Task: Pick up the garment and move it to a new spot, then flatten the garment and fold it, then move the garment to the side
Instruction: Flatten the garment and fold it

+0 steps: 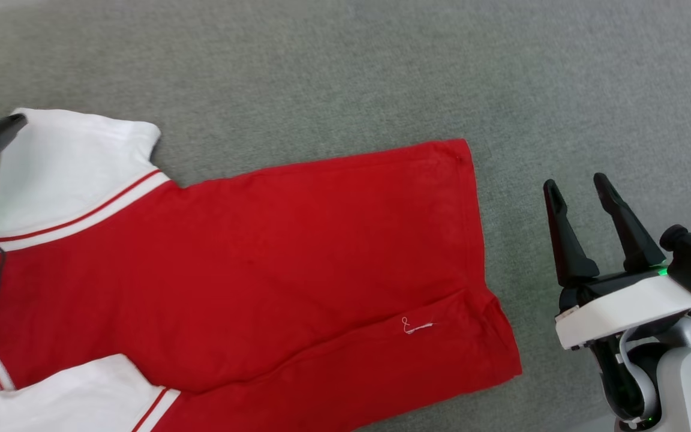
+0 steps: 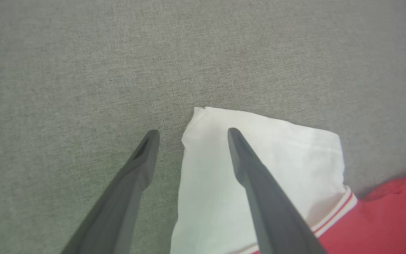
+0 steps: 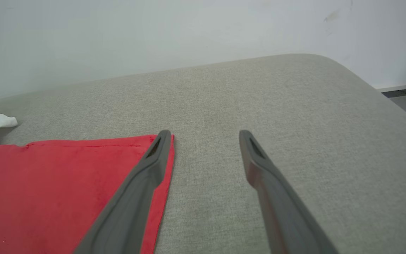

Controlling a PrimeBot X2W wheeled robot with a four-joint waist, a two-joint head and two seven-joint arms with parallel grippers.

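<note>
Left gripper (image 2: 192,134) and right gripper (image 1: 576,185) are hanging wide, holding nothing, one over the white sleeve (image 2: 294,151), one beside the hem (image 1: 477,228). Garment (image 1: 261,258) is lying mostly flat along the grey cushion's (image 1: 381,60) near edge. Flattening seems nearly done; folding and moving aside are remaining.

My right hand (image 1: 575,182) sits at the lower right of the head view. Its two dark fingers (image 1: 564,240) are spread wide, point up and slightly left, and grip nothing. A green light (image 1: 660,271) glows on its white wrist housing (image 1: 615,306). My left hand (image 2: 193,132) reaches in at the far left edge, its fingers just as wide apart and also gripping nothing.
</note>
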